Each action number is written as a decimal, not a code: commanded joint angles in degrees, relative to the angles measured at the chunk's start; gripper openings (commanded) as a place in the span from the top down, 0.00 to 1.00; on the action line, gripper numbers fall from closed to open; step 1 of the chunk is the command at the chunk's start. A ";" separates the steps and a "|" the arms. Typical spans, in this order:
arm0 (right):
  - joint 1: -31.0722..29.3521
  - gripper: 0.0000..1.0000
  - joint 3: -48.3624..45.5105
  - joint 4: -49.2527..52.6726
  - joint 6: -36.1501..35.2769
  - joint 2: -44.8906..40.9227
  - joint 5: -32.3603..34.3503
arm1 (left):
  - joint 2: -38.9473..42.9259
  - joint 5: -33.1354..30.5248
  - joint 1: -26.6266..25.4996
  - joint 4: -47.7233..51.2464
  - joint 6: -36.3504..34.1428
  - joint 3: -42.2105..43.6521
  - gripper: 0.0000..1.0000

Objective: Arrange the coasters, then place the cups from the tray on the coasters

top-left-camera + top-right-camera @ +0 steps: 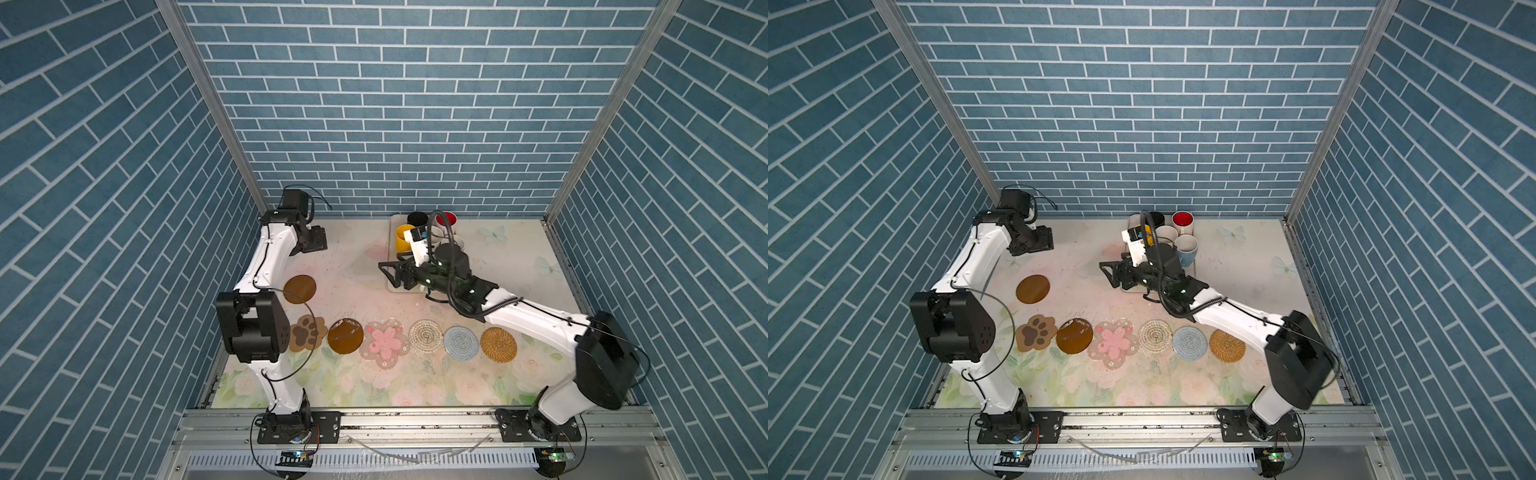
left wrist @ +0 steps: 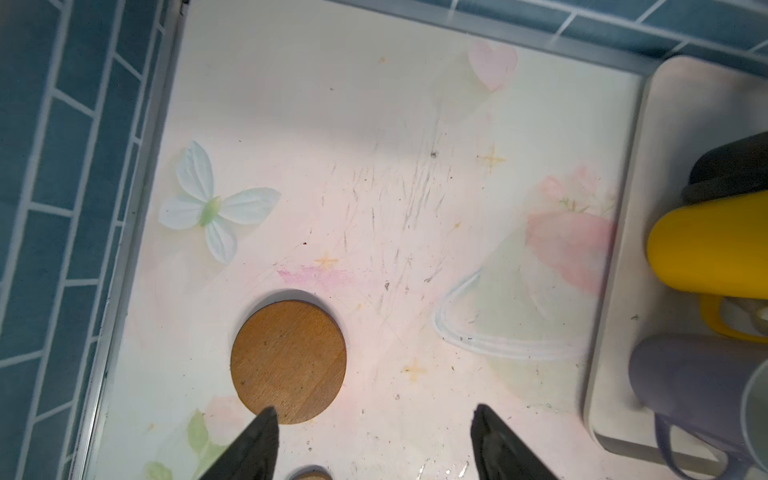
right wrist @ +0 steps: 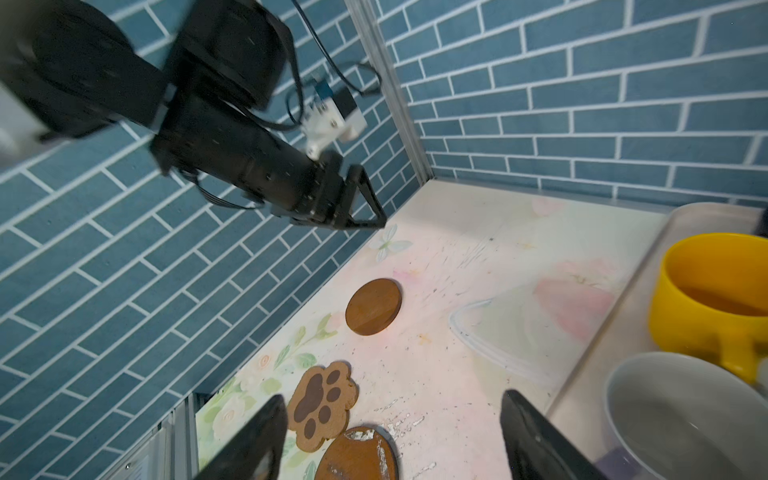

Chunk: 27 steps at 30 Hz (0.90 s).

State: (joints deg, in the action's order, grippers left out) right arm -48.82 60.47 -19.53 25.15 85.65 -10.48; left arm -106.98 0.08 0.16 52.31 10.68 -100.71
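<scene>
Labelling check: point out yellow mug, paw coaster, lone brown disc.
yellow mug (image 3: 690,332): right wrist view, outer wall
paw coaster (image 1: 1031,335): in a top view, middle pad
lone brown disc (image 2: 288,361): left wrist view, centre

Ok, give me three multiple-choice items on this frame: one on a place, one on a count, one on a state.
1. Where is the lone brown disc? A on the tray; B between two woven coasters; C apart from the row, behind the paw coaster.
2. How many coasters make the front row? A four; B six; C seven.
3. The right pincer is: A open and empty; B shut on a yellow cup; C shut on a coaster.
Key: 1 C, it lies alone, farther back than the paw. 2 B, paw through tan woven coaster makes six. 3 A, its fingers stand wide apart with nothing between.
</scene>
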 commanded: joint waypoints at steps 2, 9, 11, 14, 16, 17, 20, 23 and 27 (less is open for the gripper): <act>0.73 0.19 -9.70 1.44 -0.98 -8.14 3.74 | -5.53 -2.83 -0.25 2.62 -3.01 -1.09 0.23; 0.90 0.18 -20.68 7.20 -1.50 -23.05 7.08 | -13.93 -7.43 -0.16 2.27 -3.90 -0.86 0.24; 0.92 0.17 -23.24 8.67 -1.55 -27.01 7.91 | -15.19 -8.20 0.13 1.90 -3.83 -0.64 0.24; 0.87 0.17 -26.57 10.32 -1.34 -31.72 9.35 | -16.45 -7.47 1.03 0.96 -2.93 -0.08 0.24; 0.93 0.16 -28.30 10.89 -1.17 -33.83 10.19 | -17.37 -7.18 1.46 0.69 -2.51 -0.05 0.24; 0.98 0.16 -28.91 10.96 -1.15 -34.40 10.45 | -17.64 -7.10 1.51 0.68 -2.40 0.06 0.24; 1.01 0.16 -30.37 10.62 -1.40 -34.85 11.38 | -18.45 -7.28 1.74 -0.15 -2.23 1.52 0.25; 1.06 0.16 -30.85 9.61 -1.92 -34.00 11.25 | -19.53 -7.24 2.54 -1.04 -2.06 2.69 0.25; 1.09 0.16 -30.50 9.41 -2.63 -32.76 10.57 | -20.72 -6.39 3.59 -1.77 -2.50 2.62 0.25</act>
State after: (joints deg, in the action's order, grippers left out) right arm -47.92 30.55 -9.41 24.99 52.38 -0.60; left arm -126.34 -6.37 2.90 51.24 8.27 -98.72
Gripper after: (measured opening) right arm 0.843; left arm 0.751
